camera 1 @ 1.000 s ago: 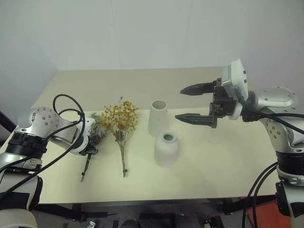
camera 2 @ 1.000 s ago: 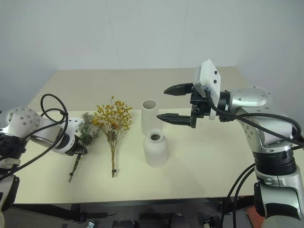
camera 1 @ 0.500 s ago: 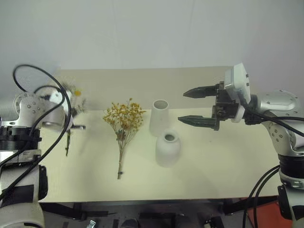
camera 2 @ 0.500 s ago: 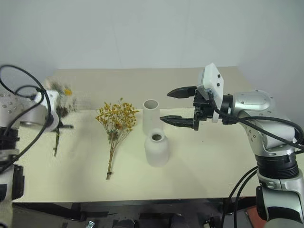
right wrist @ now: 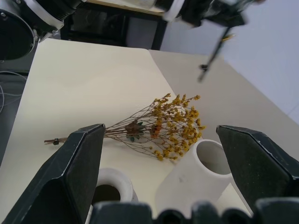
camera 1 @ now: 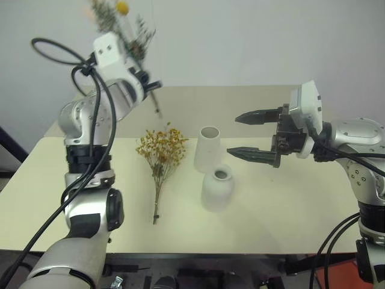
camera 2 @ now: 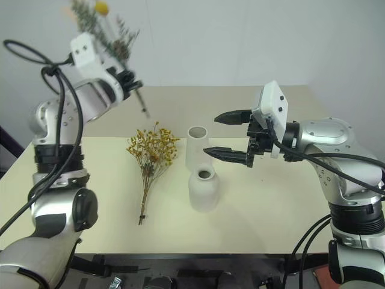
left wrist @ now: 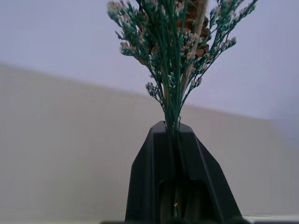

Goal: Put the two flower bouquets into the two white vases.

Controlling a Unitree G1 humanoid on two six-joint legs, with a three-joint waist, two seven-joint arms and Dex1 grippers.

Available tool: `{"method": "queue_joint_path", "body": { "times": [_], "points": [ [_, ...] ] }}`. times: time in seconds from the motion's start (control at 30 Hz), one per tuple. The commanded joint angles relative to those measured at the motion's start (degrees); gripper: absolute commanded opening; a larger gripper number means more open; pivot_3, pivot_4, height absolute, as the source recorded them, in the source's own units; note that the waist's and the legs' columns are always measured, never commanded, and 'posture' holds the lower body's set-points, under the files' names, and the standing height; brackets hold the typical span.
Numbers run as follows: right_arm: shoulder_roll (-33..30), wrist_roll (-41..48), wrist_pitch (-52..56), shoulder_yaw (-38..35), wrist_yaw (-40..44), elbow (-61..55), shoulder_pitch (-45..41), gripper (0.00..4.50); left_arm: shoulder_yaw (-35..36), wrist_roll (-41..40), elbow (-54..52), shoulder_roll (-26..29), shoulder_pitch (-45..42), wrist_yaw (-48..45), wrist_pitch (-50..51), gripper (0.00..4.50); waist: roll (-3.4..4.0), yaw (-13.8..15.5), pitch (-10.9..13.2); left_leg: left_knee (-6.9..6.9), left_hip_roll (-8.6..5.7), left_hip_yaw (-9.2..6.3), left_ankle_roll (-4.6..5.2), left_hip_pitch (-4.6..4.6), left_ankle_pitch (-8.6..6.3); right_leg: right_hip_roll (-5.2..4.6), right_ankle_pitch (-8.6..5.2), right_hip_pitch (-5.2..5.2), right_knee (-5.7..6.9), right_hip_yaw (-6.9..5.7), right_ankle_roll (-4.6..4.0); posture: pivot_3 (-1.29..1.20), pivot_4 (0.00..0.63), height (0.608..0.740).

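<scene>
still, with the left hand (camera 1: pixel 146 85) clamped on the grey-green sprig (camera 1: pixel 123 27) high above the surface (camera 1: pixel 283 198) and the right hand (camera 1: pixel 246 135) spread open beside the vases (camera 1: pixel 208 149), its thin stem could miss a mouth.

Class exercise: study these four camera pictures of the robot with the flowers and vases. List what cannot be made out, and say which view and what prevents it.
- Small grey-green sprig with yellow ball: head views, its top is cut off by the frame's upper edge.
- Left gripper, shut on the sprig: left wrist view, the closed black fingers hide the stem below the grip.
- Squat rounded white vase: right wrist view, the right gripper, open, covers its body.
- Tall tapered white vase: the squat vase hides its base.
</scene>
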Motion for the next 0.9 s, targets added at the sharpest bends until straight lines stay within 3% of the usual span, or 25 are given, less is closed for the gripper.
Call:
{"method": "queue_joint_path", "body": {
  "times": [0.03, 0.43, 0.9],
  "points": [
    [-1.0, 0.4, 0.1, -2.1, -1.0, -2.4, 0.5, 4.50, -1.8, -0.4, 0.7, -0.9, -2.5, -10.7, -2.4, 0.03, 0.00, -0.3, 0.0, 0.00, 0.00, 0.01, 0.01, 0.02, 0.00, 0.00, 0.00, 0.00, 0.02, 0.01, 0.00, 0.00, 0.150, 0.740],
    [-2.6, 0.4, 0.5, -2.8, -3.5, -4.3, 2.5, 4.50, -11.0, 6.9, 2.0, -3.1, -0.6, -30.8, -8.3, 0.03, 0.00, -0.3, 0.0, 0.06, 0.01, 0.02, 0.10, 0.07, -0.03, 0.04, -0.01, 0.03, 0.07, 0.02, 0.01, 0.00, 0.150, 0.740],
    [-2.9, 2.5, 1.9, -4.0, -4.9, -5.2, 3.2, 4.50, -16.1, 18.0, -0.6, -4.9, 6.8, -35.4, -18.9, 0.03, 0.00, -0.2, 0.0, 0.13, 0.02, 0.02, 0.19, 0.07, -0.07, 0.05, -0.01, 0.05, 0.08, 0.02, 0.01, 0.00, 0.150, 0.740]
  ]
}}
